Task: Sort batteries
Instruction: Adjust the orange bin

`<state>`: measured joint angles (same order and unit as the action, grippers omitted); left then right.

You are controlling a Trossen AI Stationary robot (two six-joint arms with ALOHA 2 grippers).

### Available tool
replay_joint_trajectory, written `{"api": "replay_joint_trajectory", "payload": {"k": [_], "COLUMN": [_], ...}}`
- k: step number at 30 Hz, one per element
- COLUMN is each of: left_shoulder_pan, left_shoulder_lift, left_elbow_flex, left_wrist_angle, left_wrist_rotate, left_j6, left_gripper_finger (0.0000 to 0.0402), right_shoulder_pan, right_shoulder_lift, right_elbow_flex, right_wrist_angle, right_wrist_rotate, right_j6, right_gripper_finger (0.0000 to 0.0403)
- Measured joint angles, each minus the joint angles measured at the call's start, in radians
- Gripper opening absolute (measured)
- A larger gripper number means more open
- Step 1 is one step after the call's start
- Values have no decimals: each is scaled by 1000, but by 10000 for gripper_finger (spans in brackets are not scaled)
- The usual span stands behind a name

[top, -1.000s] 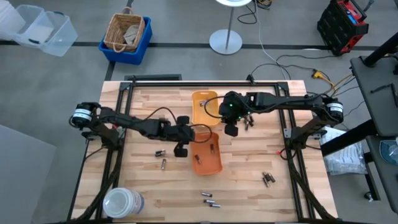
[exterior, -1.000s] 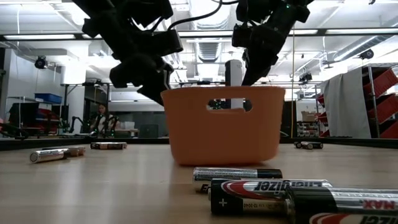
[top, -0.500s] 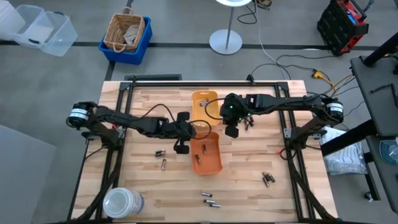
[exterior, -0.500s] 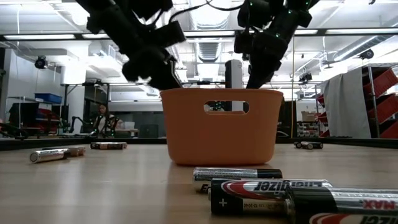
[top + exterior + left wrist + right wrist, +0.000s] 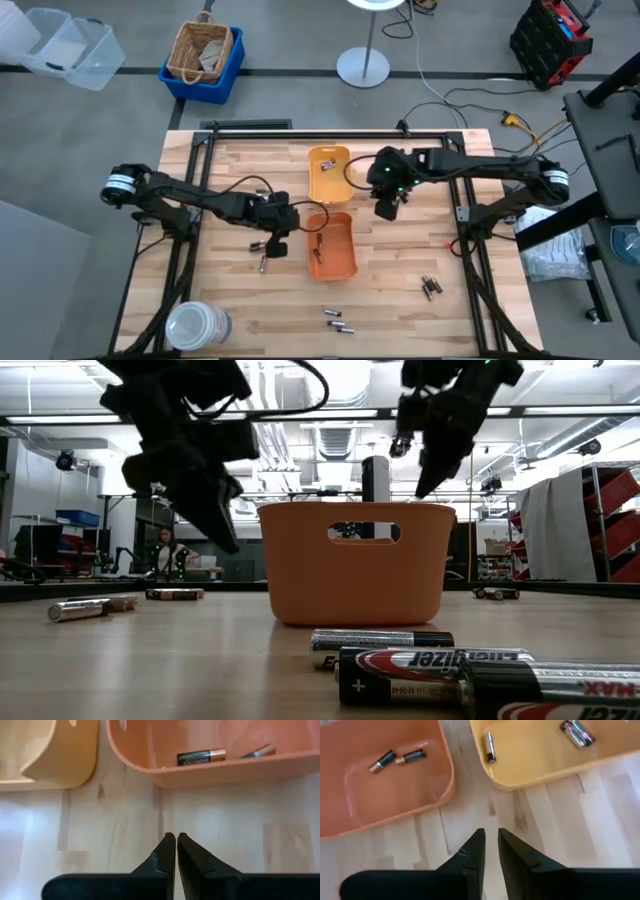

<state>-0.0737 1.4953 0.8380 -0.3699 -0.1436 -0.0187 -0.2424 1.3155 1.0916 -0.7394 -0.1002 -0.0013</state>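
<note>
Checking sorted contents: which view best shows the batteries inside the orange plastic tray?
The right wrist view: two batteries lie unobstructed in the orange plastic tray. The left wrist view shows them partly behind the rim, the high view tiny, the low view only the wall.

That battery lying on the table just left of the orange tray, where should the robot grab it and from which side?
Grip the battery at mid-length, across its round body, coming straight down. It lies flat on the table, clear of the orange tray, so fingers should fit either side of its long axis.
</note>
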Motion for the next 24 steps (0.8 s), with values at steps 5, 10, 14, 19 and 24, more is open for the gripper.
{"api": "replay_joint_trajectory", "payload": {"k": [5, 10, 14, 19, 24], "left_shoulder_pan": [12, 16, 18, 29, 33], "left_shoulder_lift": [7, 8, 8, 8, 8], "left_elbow_flex": [1, 2, 2, 2, 2], "left_wrist_angle": [119, 164, 172, 210, 204], "left_wrist_rotate": [-1, -5, -5, -6, -38], "left_j6": [71, 108, 107, 114, 116], "left_gripper_finger": [0, 0, 0, 0, 0], "right_shoulder_pan": [1, 0, 0, 0, 0], "right_shoulder_lift": [-94, -166, -204, -228, -220], "right_elbow_flex": [-15, -42, -73, -112, -142], "right_wrist_angle": [-37, -42, -42, -37, -19], "right_wrist_rotate": [47, 52, 52, 52, 78], "right_j6": [40, 50, 70, 98, 140], "right_gripper_finger": [43, 43, 44, 43, 44]}}
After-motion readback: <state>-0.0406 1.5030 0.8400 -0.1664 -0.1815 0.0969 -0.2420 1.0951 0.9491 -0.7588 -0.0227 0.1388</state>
